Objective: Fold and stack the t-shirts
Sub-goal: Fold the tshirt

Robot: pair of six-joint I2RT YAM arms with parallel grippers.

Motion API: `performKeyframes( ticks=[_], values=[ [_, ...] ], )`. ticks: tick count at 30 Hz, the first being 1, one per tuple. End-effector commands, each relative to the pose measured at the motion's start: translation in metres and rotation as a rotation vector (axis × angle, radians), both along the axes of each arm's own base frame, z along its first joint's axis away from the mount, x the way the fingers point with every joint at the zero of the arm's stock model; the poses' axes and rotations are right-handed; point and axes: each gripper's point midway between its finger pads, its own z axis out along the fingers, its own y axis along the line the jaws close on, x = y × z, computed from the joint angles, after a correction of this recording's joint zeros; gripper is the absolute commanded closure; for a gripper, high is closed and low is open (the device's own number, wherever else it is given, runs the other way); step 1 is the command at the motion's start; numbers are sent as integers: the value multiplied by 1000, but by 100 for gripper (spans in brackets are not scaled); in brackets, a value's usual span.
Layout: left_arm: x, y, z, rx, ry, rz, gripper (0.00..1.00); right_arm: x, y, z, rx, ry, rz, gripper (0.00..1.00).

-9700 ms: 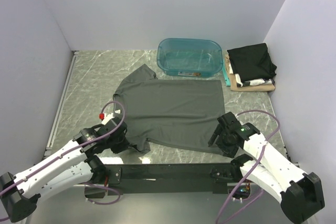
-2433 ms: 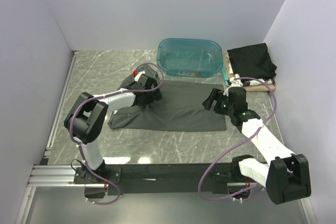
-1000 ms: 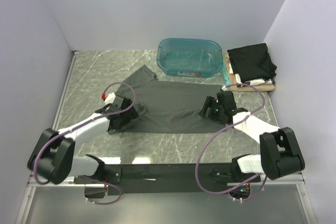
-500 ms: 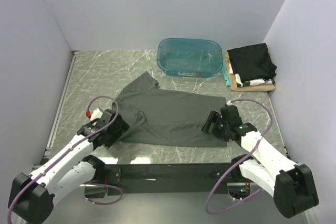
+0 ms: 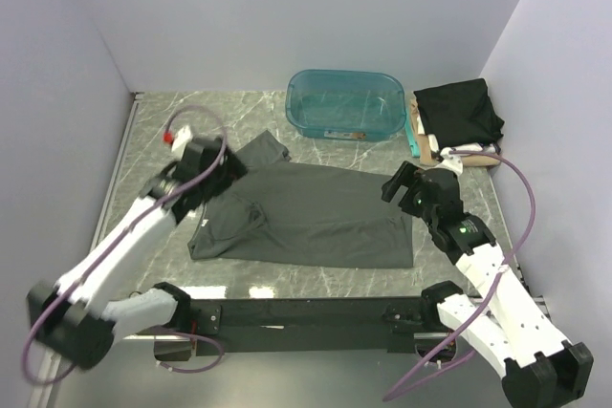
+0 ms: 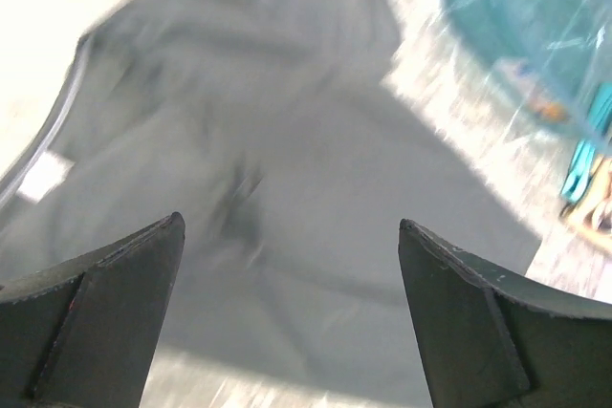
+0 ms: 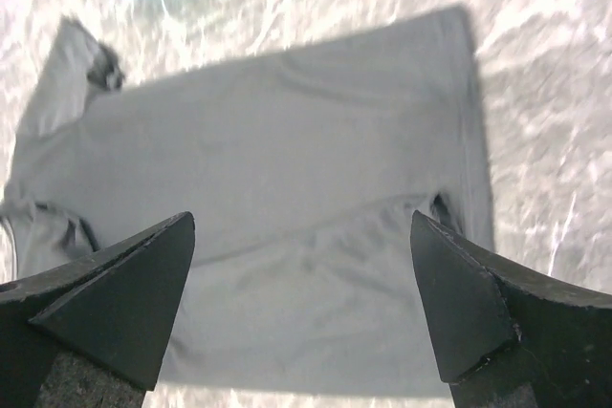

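T-shirt (image 5: 316,222) lies rumpled, left end effector (image 5: 222,176) and right end effector (image 5: 397,184) both spread empty, so a grab might catch one layer.

A translucent teal tub (image 5: 344,75) stands upright at the upper centre of the top view, on a grey-green marbled table top (image 5: 163,131), with a small label showing through its near wall. Pale plain walls (image 5: 287,7) close in the table on three sides, and a silvery metal rail (image 5: 113,183) runs along its left edge.
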Motion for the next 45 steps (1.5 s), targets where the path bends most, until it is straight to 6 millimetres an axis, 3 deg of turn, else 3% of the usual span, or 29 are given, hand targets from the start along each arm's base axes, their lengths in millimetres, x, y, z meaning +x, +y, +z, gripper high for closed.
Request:
performKeyframes(
  ticks=[1,2,3,4,5,6,7,8,9,10,11,12,13,14,15,16,17,19,20,23,31,37,44,45],
  values=[
    [65,-15,35,29,-115,-86,1,16,-11,23,-21,-108,-70,0],
    [82,-19,18,58,-66,-94,1,16,-11,22,-29,-101,-68,0],
    [105,-23,41,56,-125,-102,1,16,-14,19,-46,-90,-73,0],
    [123,-28,21,110,-82,-128,1,16,-16,17,-54,-83,-84,0],
    [138,-31,19,131,-87,-140,1,15,-18,12,-64,-71,-92,0],
    [158,-36,36,138,-135,-154,1,15,-21,11,-75,-68,-101,0],
    [170,-36,31,164,-120,-169,0,15,-22,9,-80,-62,-107,0],
    [187,-41,2,189,-58,-197,1,14,-23,7,-82,-59,-111,0],
    [207,-42,17,196,-98,-214,1,14,-24,6,-86,-58,-113,0],
    [220,-49,-12,193,-44,-253,1,14,-23,6,-86,-61,-106,0],
    [230,-52,-17,193,-41,-275,1,13,-23,6,-82,-65,-108,0],
    [247,-53,-6,194,-76,-285,0,14,-24,5,-85,-70,-106,0],
    [257,-55,-35,204,-27,-303,1,13,-24,5,-87,-74,-101,0],
    [259,-57,-45,202,5,-326,1,13,-24,7,-87,-84,-99,0],
    [272,-62,-31,194,-23,-336,0,13,-25,6,-92,-86,-99,0],
    [277,-65,-37,208,-15,-362,1,12,-26,6,-95,-85,-101,0],
    [279,-67,-62,218,32,-383,1,12,-28,6,-99,-87,-107,0],
    [290,-63,-64,247,33,-360,1,11,-30,5,-105,-85,-114,0],
    [292,-60,-81,266,65,-352,1,11,-30,4,-107,-84,-115,0],
    [296,-57,-92,305,77,-360,2,10,-31,2,-114,-83,-115,0],
    [297,-53,-128,377,132,-409,19,11,-31,-2,-122,-67,-114,0],
    [297,-63,-140,400,144,-459,25,10,-35,-7,-136,-61,-126,0],
    [295,-60,-146,451,153,-422,52,10,-37,-9,-144,-55,-135,0],
    [294,-62,-145,449,153,-426,52,10,-37,-9,-144,-55,-136,0]
  ],
)
